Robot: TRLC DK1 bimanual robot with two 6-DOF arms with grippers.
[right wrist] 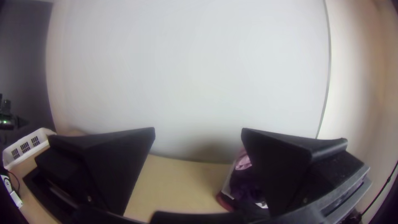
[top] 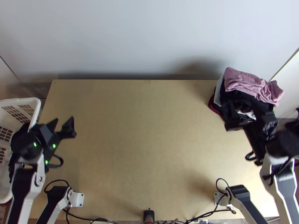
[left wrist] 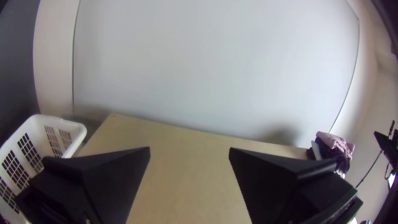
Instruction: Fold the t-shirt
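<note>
A heap of bunched clothes, with a pink cloth (top: 248, 85) on top of black ones (top: 243, 100), lies at the table's far right corner. My left gripper (top: 63, 125) is over the table's left side, far from the heap; in the left wrist view my left gripper (left wrist: 189, 151) stands open with nothing between its fingers. My right gripper (top: 249, 121) is above the near side of the heap, hiding part of it. In the right wrist view my right gripper (right wrist: 198, 132) is open, and its finger partly covers the pink cloth (right wrist: 243, 161).
A white slatted basket (top: 22, 102) stands at the table's left edge, partly under the left arm. The wooden table (top: 142, 130) stretches between the arms, with a pale wall behind it. Cables lie along the near edge.
</note>
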